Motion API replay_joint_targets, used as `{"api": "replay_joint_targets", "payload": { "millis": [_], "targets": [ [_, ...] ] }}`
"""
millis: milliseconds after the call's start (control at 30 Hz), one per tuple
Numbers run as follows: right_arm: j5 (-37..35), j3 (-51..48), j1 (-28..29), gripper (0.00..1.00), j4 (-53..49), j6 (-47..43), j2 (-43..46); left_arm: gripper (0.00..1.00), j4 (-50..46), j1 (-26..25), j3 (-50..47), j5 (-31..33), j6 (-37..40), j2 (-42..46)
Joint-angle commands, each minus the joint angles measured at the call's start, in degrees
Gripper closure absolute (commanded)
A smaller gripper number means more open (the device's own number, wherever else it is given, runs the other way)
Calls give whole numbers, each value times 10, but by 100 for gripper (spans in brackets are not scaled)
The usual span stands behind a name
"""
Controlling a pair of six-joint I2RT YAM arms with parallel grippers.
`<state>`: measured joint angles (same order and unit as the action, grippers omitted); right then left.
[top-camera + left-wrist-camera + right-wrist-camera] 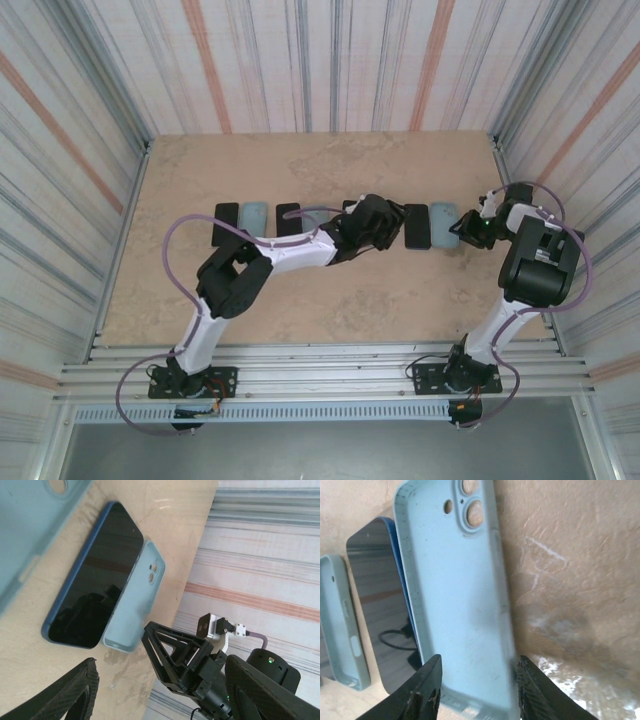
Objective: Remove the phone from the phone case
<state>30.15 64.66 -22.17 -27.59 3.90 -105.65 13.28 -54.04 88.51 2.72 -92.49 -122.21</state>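
One table (300, 290) was seen, with two arms bolted at its near edge, the left arm (290, 255) and the right arm (535, 265). In a row across the table three black phones (226, 225) were counted. A fourth dark shape (350, 207) beside the left pincer (385, 228) could not be identified. Three light blue cases (255, 215) were counted, one just right of each phone. The rightmost phone (417, 227) was laid bare, screen up, touching its empty case (455, 595). The left pincer was partly open, with nothing in it. The right pincer (479, 680) was partly open over the near end of that case, with nothing seen gripped.
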Motion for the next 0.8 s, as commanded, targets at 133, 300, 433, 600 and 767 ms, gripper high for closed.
{"api": "replay_joint_targets", "payload": {
  "millis": [133, 300, 433, 600, 767],
  "targets": [
    [-101, 25, 31, 43, -16, -38, 59, 28, -90, 51, -29, -19, 189, 112],
    [-62, 29, 67, 31, -6, -38, 106, 22, -171, 101, -52, -54, 405, 177],
    [-40, 10, 105, 26, 25, -28, 153, 6, -276, 136, -40, -43, 605, 220],
    [4, -27, 129, 20, 86, -9, 212, 1, -313, 189, -86, -54, 735, 284],
    [-10, -92, 141, 2, 174, 5, 284, 1, -321, 257, -180, -71, 829, 361]
  ]
}}
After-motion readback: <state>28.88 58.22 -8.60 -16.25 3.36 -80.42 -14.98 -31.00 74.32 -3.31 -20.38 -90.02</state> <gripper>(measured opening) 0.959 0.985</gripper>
